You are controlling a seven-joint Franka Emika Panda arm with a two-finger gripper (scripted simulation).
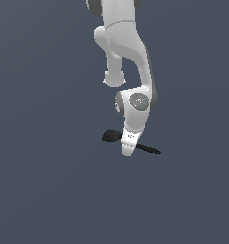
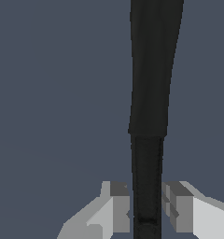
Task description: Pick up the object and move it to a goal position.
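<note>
Plainly, the spoon is lying on a flat grey surface whose edges are falling outside both views, with open room spreading all around it. In the exterior view the gripper is hanging over the handle's middle, hiding it, while the bowl is showing toward that view's left and the thin tip toward its right. Only the wrist view is showing the fingers standing apart, flanking the handle with slim gaps on either side.
</note>
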